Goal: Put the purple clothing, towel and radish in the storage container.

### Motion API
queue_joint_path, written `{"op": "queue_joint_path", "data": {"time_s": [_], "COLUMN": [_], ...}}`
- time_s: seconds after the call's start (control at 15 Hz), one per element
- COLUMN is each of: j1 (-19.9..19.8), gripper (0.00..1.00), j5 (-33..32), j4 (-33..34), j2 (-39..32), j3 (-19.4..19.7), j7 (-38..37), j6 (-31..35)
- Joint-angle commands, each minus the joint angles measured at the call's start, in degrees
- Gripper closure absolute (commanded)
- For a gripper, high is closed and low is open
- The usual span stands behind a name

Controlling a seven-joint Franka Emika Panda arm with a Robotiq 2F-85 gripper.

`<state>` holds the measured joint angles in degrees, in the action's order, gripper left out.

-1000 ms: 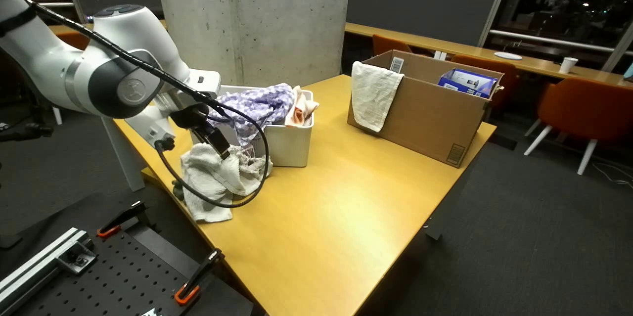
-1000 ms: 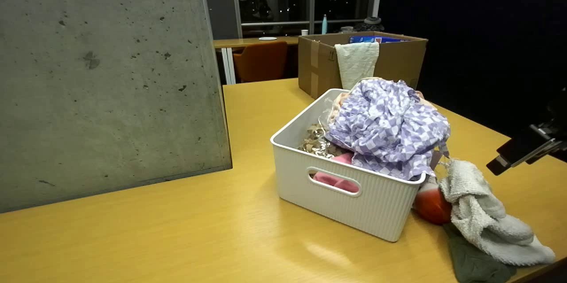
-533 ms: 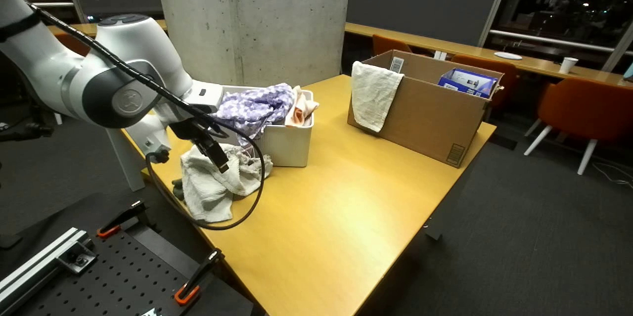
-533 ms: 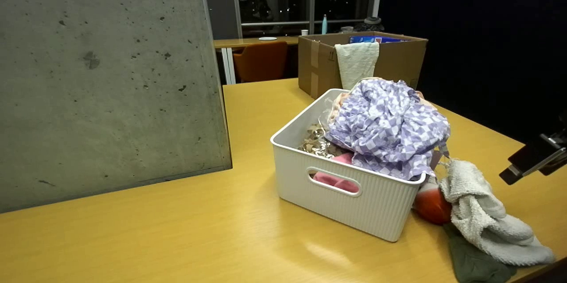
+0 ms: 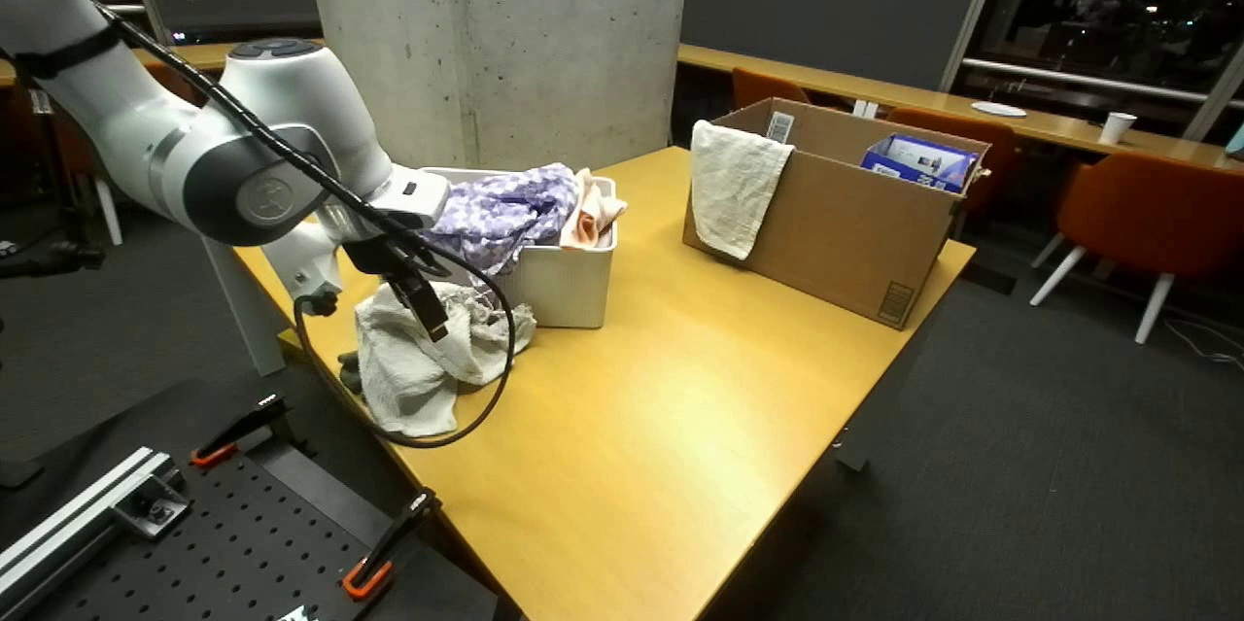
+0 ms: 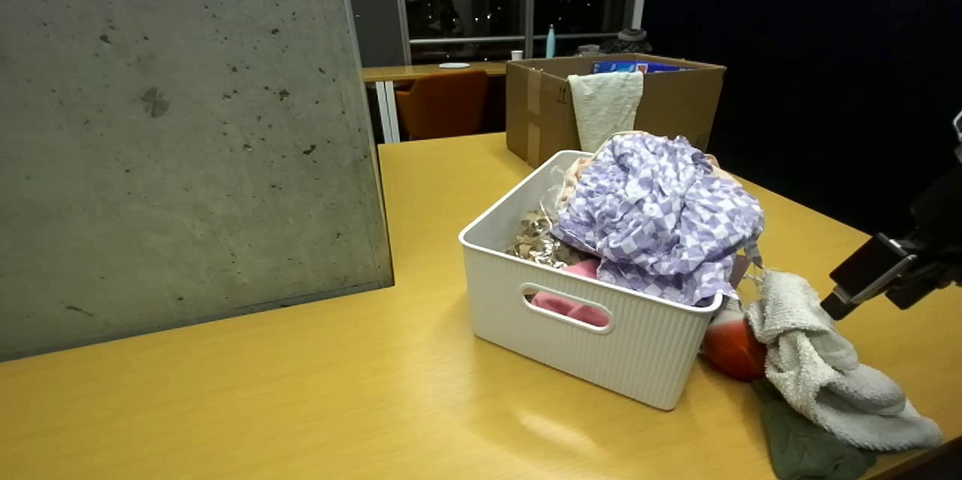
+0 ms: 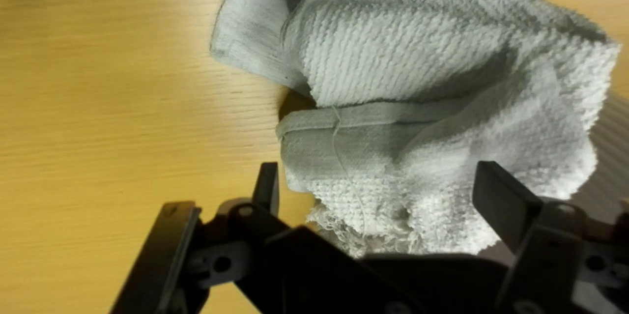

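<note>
Presently, the black two-finger gripper (image 7: 377, 184) is in the released state, its fingers (image 7: 503, 206) spread well apart. It is positioned over the crumpled grey-white textured towel (image 7: 403, 58); in the wrist view, one finger overlaps the bare wood-toned surface (image 7: 123, 107) and the opposite finger overlaps the towel. Contact between fingertips and towel cannot be confirmed. The towel lies on the surface, outside the white ribbed rectangular storage container (image 6: 488, 292) and just beside it. A dark green piece of soft material (image 6: 800, 439) protrudes from beneath the towel. A red rounded object (image 6: 735, 351) with a whitish upper part sits between the container and the towel; whether it is the radish cannot be determined. The purple-and-white checkered clothing (image 6: 661, 209) is located in the container, heaped above the rim, with part of it hanging over the edge. The container also holds brown crinkled material (image 6: 539, 246), a pink item (image 6: 567, 307) visible through the handle slot, and a peach-coloured cloth (image 5: 586, 218). In both exterior views, an open brown cardboard box (image 5: 826, 242) stands on the surface, well apart from the container. A whitish cloth (image 5: 739, 189) hangs over its edge.
</note>
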<state>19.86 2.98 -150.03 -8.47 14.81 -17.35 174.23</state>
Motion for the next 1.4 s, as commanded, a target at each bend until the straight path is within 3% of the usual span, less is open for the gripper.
{"op": "queue_joint_path", "data": {"time_s": [0.0,0.73,1.27,1.33], "j1": [-8.3,-20.8,-27.6,-28.1], "gripper": [0.00,0.00,0.00,0.25], "j5": [1.9,3.9,3.2,3.1], "j4": [5.4,12.6,14.8,15.1], "j2": [-5.6,-17.5,-22.0,-22.3], "j3": [-7.6,-19.9,-24.3,-24.6], "j7": [2.2,8.6,13.4,13.9], "j6": [-0.1,2.5,4.3,4.7]}}
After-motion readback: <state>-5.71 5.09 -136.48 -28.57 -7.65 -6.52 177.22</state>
